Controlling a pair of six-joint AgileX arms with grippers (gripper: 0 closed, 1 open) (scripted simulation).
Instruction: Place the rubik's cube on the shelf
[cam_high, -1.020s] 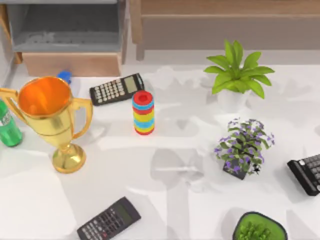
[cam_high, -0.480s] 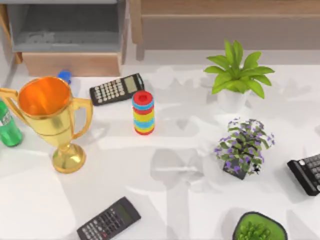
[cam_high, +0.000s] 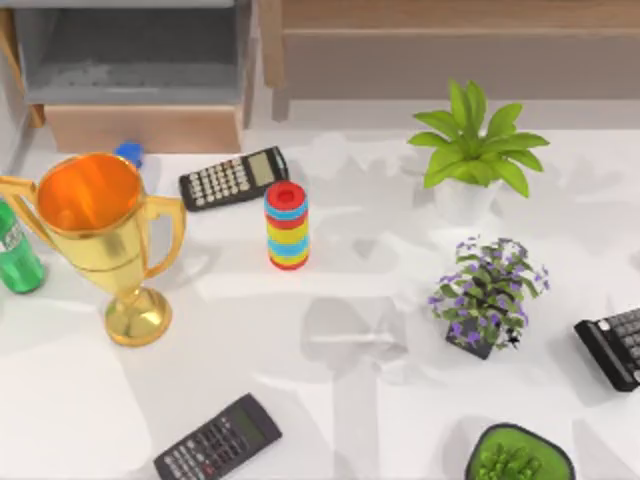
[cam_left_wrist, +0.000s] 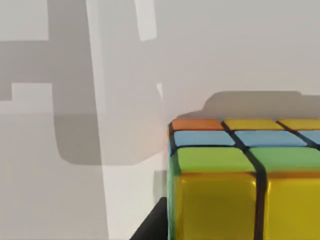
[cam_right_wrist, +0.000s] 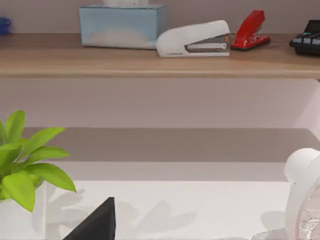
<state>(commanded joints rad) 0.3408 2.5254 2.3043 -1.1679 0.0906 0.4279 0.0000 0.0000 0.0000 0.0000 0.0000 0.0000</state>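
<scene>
From my left wrist camera the rubik's cube (cam_left_wrist: 235, 180) sits very close on the white table (cam_left_wrist: 75, 75), with yellow tiles facing the lens and green, blue and orange tiles on top. A dark finger tip (cam_left_wrist: 152, 222) shows just beside the cube's edge; I cannot tell whether my left gripper is spread or pinching.

From my right wrist camera I see the shelf (cam_right_wrist: 150, 62) at the far side, a long light-brown board carrying a blue tissue box (cam_right_wrist: 122, 25), a white stapler (cam_right_wrist: 194, 39) and a red stapler (cam_right_wrist: 251, 31). A dark finger tip (cam_right_wrist: 97, 222) pokes in near a green leafy plant (cam_right_wrist: 25, 165); I cannot tell that gripper's state either.

In the top view the shelf (cam_high: 450, 18) runs along the far right, with the grey-lined wooden box (cam_high: 135, 70) at far left. On the table stand a gold trophy (cam_high: 100, 235) at left, a ring stack (cam_high: 287, 226) near the middle, a calculator (cam_high: 233, 178) just beyond it, a second calculator (cam_high: 218, 438) near, and a purple-flowered plant (cam_high: 487, 292) at right.
</scene>
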